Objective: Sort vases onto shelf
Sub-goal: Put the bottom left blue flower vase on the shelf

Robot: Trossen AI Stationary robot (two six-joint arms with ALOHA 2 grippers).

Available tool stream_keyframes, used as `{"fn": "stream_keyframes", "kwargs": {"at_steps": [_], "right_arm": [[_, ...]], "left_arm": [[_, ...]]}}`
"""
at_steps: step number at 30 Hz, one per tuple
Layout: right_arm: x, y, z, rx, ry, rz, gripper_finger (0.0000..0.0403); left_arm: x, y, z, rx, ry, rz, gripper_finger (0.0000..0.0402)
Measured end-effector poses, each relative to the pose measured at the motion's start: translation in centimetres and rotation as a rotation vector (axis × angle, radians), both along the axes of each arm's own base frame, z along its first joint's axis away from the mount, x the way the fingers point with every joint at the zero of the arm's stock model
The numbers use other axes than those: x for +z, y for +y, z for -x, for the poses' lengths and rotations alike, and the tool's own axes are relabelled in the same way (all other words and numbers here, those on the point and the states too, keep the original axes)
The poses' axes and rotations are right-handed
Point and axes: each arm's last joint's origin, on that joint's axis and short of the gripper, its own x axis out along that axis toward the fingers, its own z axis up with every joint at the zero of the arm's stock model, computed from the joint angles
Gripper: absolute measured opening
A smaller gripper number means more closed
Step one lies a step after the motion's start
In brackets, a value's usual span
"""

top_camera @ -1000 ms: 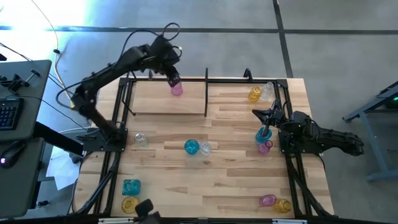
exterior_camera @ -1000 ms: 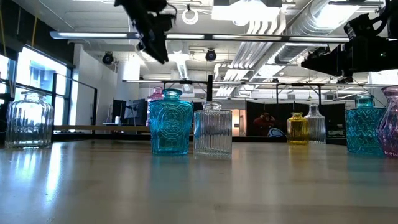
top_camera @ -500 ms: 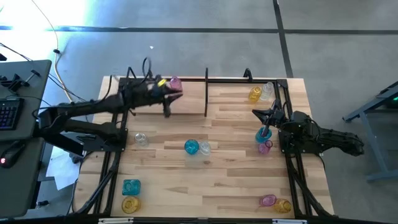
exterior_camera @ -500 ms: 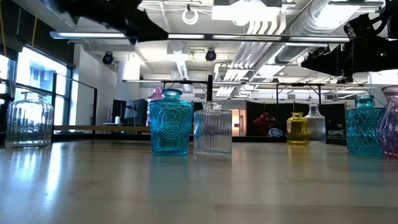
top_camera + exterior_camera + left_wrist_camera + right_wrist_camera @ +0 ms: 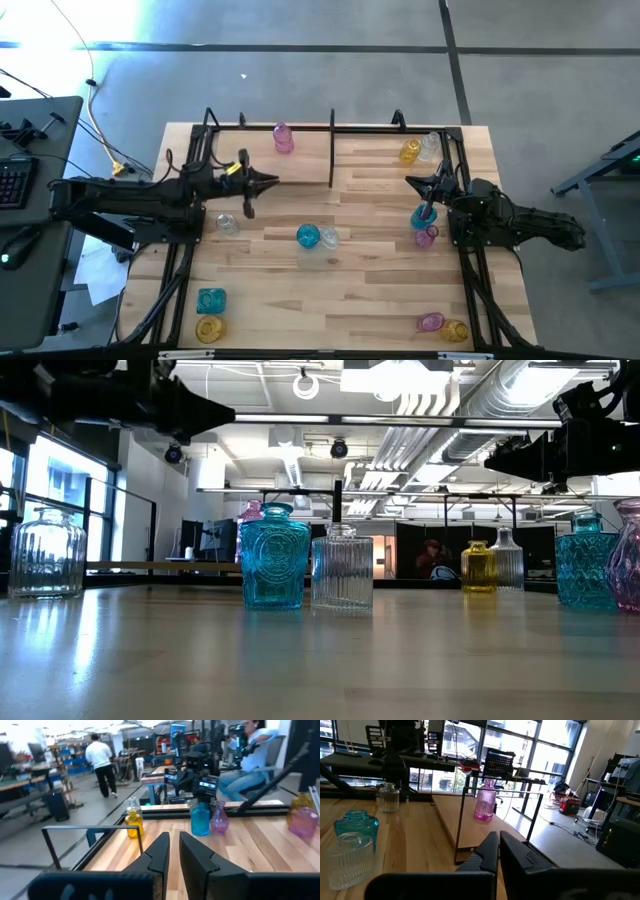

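Table (image 5: 370, 290), nearest edge: at the left corner a teal jar (image 5: 210, 299) stands just beyond a yellow vase (image 5: 208, 327), the two close together. At the right corner a pink vase (image 5: 431, 322) and a second yellow vase (image 5: 455, 330) stand side by side

Mid-table: a teal vase (image 5: 308, 236) and a ribbed clear vase (image 5: 329, 239) stand upright, just beside each other. Well to their left a clear jar (image 5: 227, 223) stands alone. Toward the right edge a pink bud vase (image 5: 427, 235) sits just nearer than a teal bottle (image 5: 423, 216)

Left gripper (image 5: 270, 181): stretched level over the left half of the table, beyond the clear jar and short of the shelf, tips pointing right. In its wrist view the fingers (image 5: 161, 851) are drawn almost together with only a slim gap, and nothing is between them

Right gripper (image 5: 412, 181): over the right side just beyond the teal bottle, tips pointing left. Fingers (image 5: 490, 847) pressed together, empty

Shelf (image 5: 370, 127): raised wood board at the far left, with a black rod frame at its right end. It holds one pink vase (image 5: 283, 138), upright, toward the far rail. A yellow vase (image 5: 410, 151) and a clear vase (image 5: 430, 145) stand on the table at the far right corner, just beside each other. One vase is on the shelf; the other eleven stand on the open table
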Motion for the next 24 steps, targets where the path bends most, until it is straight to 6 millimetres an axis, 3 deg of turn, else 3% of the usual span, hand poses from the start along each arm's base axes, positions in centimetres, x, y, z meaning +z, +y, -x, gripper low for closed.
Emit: {"fn": "stream_keyframes", "kwargs": {"at_steps": [14,24], "right_arm": [[0.0,0.0,0.0,0.0,0.0,0.001,0.0],[0.6,0.0,0.0,0.012,-0.11,-0.099,0.0]], "left_arm": [[-3.1,-0.5,2.4,-0.018,-0.089,0.016,0.0028],[-1.8,-1.5,3.8,-0.239,-0.194,-0.034,0.0028]]}}
